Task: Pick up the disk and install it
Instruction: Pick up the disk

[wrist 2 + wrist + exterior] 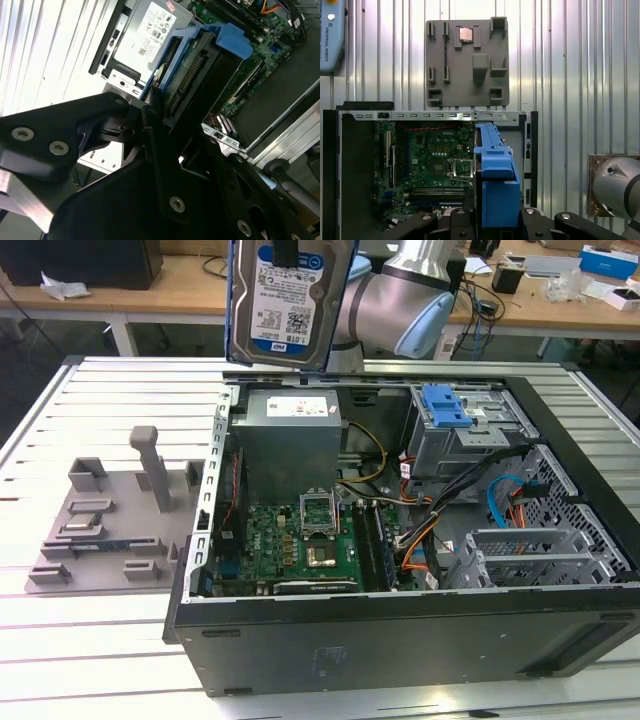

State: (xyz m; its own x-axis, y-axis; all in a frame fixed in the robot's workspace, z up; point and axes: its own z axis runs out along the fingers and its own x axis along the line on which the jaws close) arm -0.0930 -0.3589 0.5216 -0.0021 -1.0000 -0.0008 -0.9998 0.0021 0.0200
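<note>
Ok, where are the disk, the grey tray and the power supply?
disk [288,305], exterior view, on its white-and-blue label.
tray [125,508], exterior view, on a bare patch of its base.
power supply [290,455], exterior view, on its grey side panel.

A pale desk [110,390] of ribbed metal slats spreads across the lower part of the exterior view, evenly and brightly lit. Behind it, along the top of the frame, runs a wooden bench [190,295] on white legs [125,338]. A black box [85,260] sits at the upper left, and cables and small cartons [608,260] clutter the upper right. The floor [30,350] beneath is dark.
</note>
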